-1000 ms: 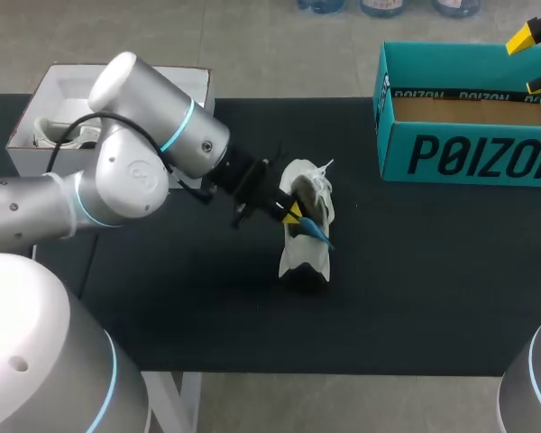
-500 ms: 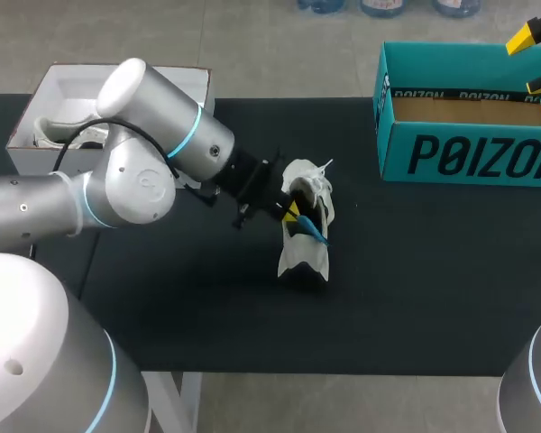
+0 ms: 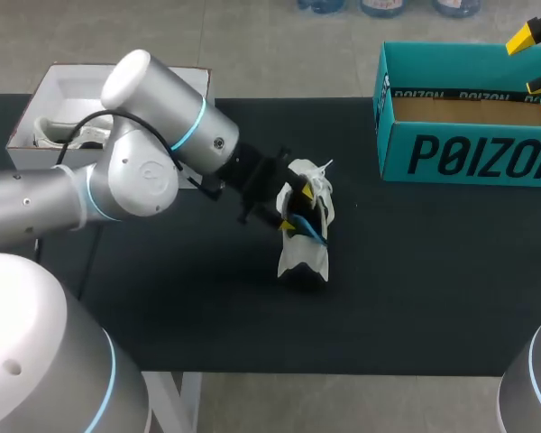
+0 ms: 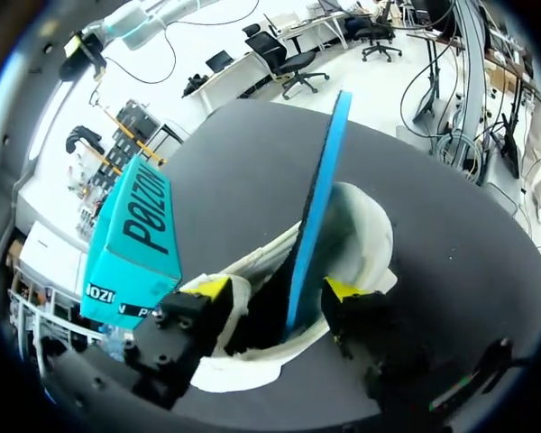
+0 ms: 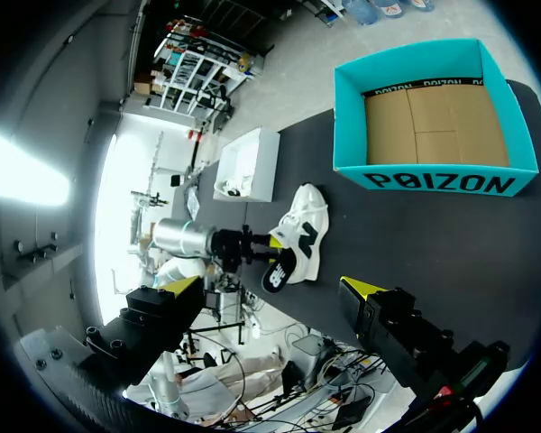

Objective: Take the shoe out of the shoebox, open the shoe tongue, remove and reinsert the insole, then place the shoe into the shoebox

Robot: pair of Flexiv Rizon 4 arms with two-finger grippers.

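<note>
Inside the white shoe (image 3: 304,262), a blue insole (image 4: 317,198) sticks up.

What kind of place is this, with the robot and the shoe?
Probably a robot testing lab: a robot arm handles a white shoe on a black table, near a teal shoebox.

The head view looks down on the table (image 3: 415,298) from above and behind. The left wrist view faces the shoe (image 4: 368,236) at close range. The right wrist view looks down from high up; all three share the shoe.
</note>
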